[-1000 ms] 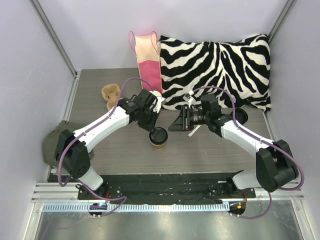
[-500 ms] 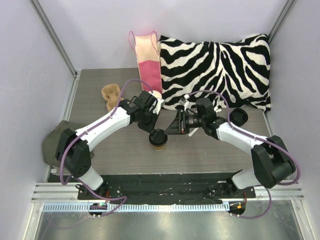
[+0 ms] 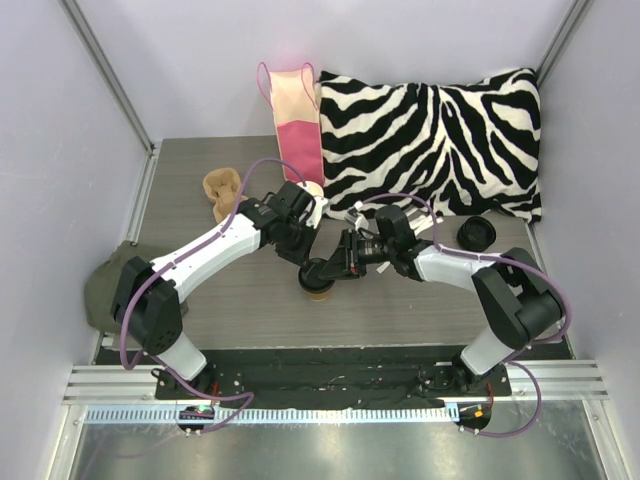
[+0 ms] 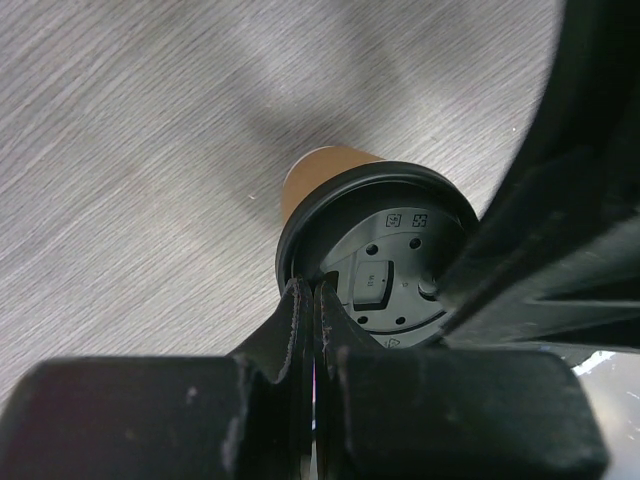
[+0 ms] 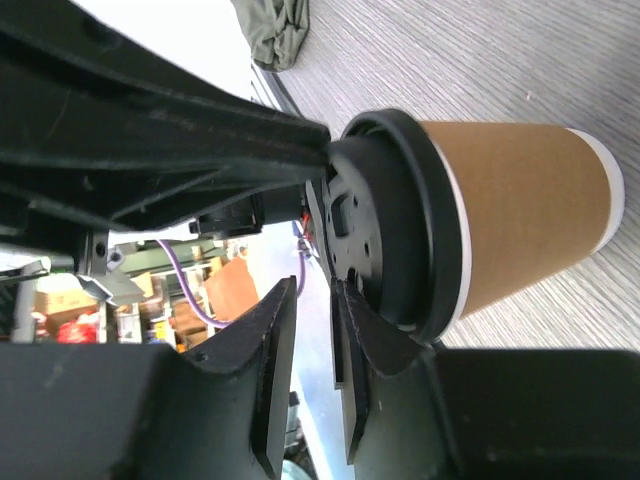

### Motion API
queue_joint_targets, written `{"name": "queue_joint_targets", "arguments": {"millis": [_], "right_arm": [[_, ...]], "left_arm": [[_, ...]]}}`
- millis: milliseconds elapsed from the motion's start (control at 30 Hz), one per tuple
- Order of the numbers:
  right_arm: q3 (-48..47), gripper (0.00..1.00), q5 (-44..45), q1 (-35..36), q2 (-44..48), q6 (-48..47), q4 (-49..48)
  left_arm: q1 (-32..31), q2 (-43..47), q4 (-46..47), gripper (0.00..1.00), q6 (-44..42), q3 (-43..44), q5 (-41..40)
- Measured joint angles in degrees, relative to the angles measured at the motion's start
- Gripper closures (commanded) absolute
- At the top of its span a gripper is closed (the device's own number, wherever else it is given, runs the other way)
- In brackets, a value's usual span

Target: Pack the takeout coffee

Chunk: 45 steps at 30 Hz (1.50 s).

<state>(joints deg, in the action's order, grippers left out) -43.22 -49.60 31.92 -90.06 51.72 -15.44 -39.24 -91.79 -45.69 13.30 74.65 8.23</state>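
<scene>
**ARM HARDWARE: EXTERNAL APPEARANCE**

Each arm is built from black joint housings joined by white link covers. In the top view the left arm rises from a black base block at 8 o'clock. The right arm has a matching block at 4 o'clock. A purple cable runs in loops outside each arm. The left gripper and right gripper have matte black, tapered fingers with scuffed, dusty edges.
</scene>
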Motion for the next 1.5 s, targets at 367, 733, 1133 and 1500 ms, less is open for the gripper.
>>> {"name": "queue_joint_targets", "arguments": {"millis": [367,733,1133,1500], "right_arm": [[-0.07,0.76,-1.79,0.04,-2.73,1.53,-2.05],[-3.85,0.8,-7.58,-1.42,-7.76,-1.33,0.48],[-5.18,0.83,-10.82,-3.08,-9.46,-4.35,3.41],[-6.93,0.85,-12.24,-3.17,-10.82,-5.84,5.92]], "left_arm": [[0.0,0.0,0.04,1.0,0.0,-0.02,0.61],[0.31,0.26,0.92,0.94,-0.11,-0.76,1.14],[3.26,0.96,1.33,0.56,0.61,-1.7,5.46],[13.05,10.45,8.0,0.77,6.95,-6.54,27.54]]}}
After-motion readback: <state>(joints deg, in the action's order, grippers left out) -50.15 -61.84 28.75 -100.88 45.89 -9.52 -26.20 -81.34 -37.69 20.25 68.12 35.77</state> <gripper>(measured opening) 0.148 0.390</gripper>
